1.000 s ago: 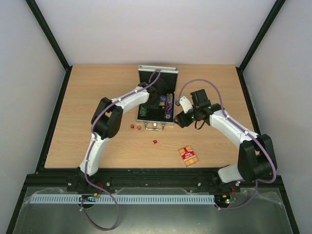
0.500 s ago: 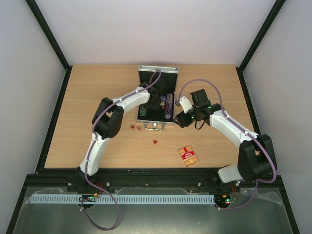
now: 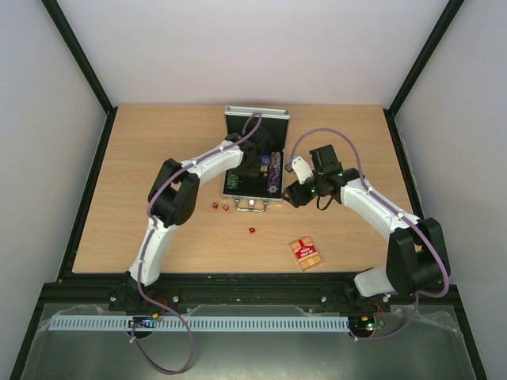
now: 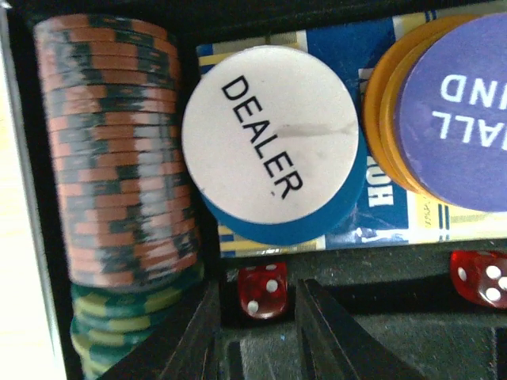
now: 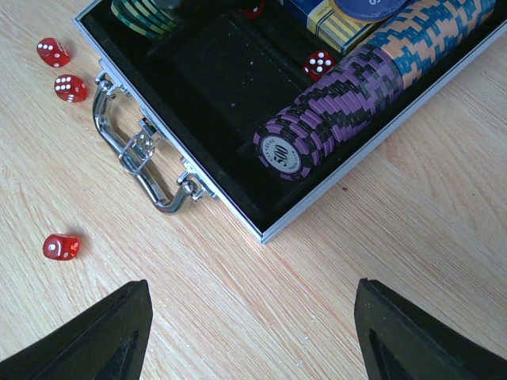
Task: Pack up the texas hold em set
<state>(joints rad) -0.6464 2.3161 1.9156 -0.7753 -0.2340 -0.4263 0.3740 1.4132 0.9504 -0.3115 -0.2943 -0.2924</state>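
The silver case [image 3: 256, 116] lies open at the table's middle back, lid up. My left gripper [image 3: 255, 169] reaches inside it. In the left wrist view its fingers stand slightly apart [image 4: 257, 305] with a red die [image 4: 261, 289] between the tips, a gap on each side. A white DEALER disc [image 4: 269, 150], a purple disc [image 4: 459, 111] and a chip row [image 4: 119, 150] lie beyond. My right gripper [image 3: 291, 195] is wide open [image 5: 253, 332] over bare table by the case's front right corner. Three red dice [image 5: 61, 247] and the red card deck [image 3: 305, 253] lie on the table.
The case handle [image 5: 135, 150] sticks out toward the arms, with two dice [image 5: 70, 87] just left of it. A purple chip row [image 5: 333, 111] fills the case's right side, and another die [image 5: 319, 63] lies inside. Black frame posts stand at the table's sides.
My left gripper has shifted slightly inside the case. The right arm, the dice and the deck on the table have not moved.
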